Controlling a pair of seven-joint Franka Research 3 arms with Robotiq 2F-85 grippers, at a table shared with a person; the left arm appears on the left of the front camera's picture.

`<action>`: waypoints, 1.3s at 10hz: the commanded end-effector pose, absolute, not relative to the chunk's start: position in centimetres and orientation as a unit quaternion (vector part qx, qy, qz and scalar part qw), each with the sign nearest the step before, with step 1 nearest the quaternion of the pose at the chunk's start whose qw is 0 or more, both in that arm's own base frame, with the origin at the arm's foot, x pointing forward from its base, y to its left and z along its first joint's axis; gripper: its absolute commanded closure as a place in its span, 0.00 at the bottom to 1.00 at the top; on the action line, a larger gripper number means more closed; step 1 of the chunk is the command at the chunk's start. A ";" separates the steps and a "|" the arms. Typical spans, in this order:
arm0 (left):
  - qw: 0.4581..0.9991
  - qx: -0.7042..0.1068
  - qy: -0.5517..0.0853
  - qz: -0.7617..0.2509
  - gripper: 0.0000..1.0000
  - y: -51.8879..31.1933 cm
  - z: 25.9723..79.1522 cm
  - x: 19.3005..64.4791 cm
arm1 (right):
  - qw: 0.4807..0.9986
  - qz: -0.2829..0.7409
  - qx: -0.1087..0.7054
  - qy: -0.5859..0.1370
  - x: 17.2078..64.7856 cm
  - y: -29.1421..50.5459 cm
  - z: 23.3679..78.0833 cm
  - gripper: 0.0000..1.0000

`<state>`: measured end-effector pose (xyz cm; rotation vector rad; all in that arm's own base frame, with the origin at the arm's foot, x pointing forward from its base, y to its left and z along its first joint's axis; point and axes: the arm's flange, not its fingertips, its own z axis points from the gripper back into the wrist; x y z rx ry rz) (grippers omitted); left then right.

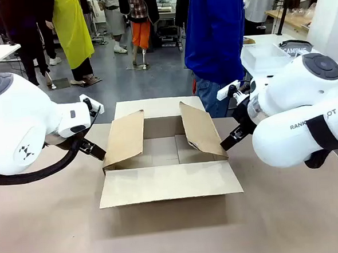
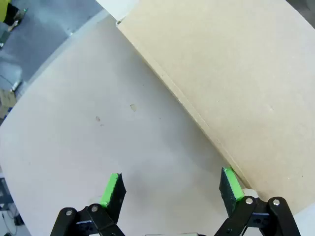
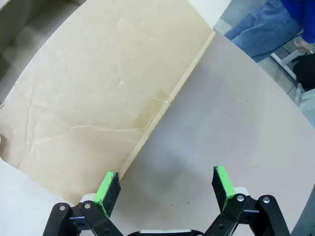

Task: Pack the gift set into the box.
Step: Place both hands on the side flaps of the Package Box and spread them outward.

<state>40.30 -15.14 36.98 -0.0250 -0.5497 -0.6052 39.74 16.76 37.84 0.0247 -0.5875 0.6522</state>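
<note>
**Carton open on the table, bag set off to the side**

The large brown corrugated cardboard box [image 1: 169, 184] is seen open in the middle of the light brown table [image 1: 175, 235]. Its near flap is laid flat toward the camera, its far flap is folded outward, and its two side flaps are raised.

The dark grey, soft, "CAMPUS"-lettered bag is seen on a white surface at the far right. It lies behind a clear plastic container [image 1: 265, 56], well apart from the box and partly hidden by the right arm.

The left gripper [image 2: 172, 189] is held low outside the left side flap. Its green pads are spread wide, with only table surface between them, and one pad is just beside the flap's lower edge. The right gripper [image 3: 165, 184] is held likewise outside the right side flap, fingers parted, one pad just beside the fold.

A person in a blue top and jeans [image 1: 215, 37] is seen at the far side.
</note>
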 end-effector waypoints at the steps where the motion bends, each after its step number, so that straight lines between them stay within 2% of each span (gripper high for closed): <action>1: 0.917 -0.012 -0.268 -0.294 0.00 -15.2 37.0 40.3 | 0.905 0.316 0.012 -0.284 39.7 16.8 37.8 0.00; 13: 0.917 -0.012 -0.268 -0.294 0.00 -15.2 37.0 40.3 | 0.905 0.316 0.012 -0.284 39.7 16.8 37.8 0.00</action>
